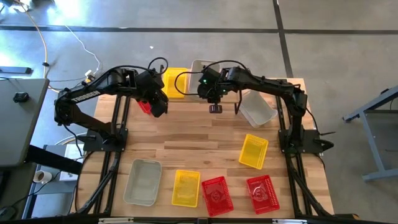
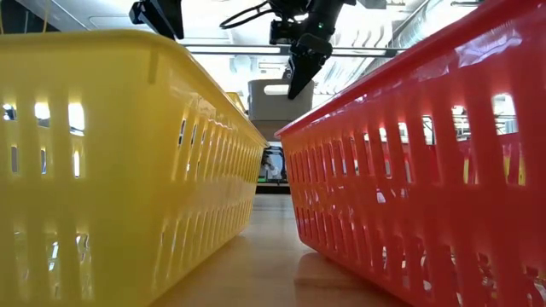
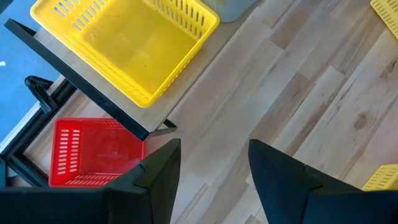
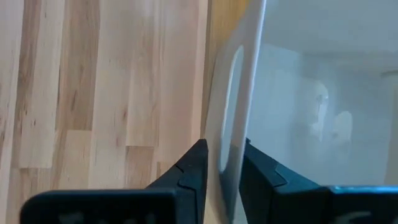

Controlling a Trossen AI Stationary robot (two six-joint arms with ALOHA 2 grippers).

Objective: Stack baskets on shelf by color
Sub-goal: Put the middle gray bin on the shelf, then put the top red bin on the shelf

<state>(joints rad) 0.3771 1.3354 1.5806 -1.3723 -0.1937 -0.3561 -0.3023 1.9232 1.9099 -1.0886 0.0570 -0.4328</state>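
Right gripper (image 4: 221,171): closed on the thin rim of a grey-white basket (image 4: 311,93); the right wrist view shows this grip.
Left gripper (image 3: 214,168): fingers spread apart, nothing between them, above the bench (image 3: 298,81) beside the shelf (image 3: 93,93).
Shelf, left wrist view: a yellow basket (image 3: 124,43) sits on top; a red basket (image 3: 93,152) lies underneath, partly hidden by the plank edge.
High view: both arms cover much of the shelf (image 1: 186,96); the red basket there is barely visible.
Low view: a yellow wall and a red wall fill the picture, blocking most of the bench.
Count, high view: three yellow, three red, three grey-white.
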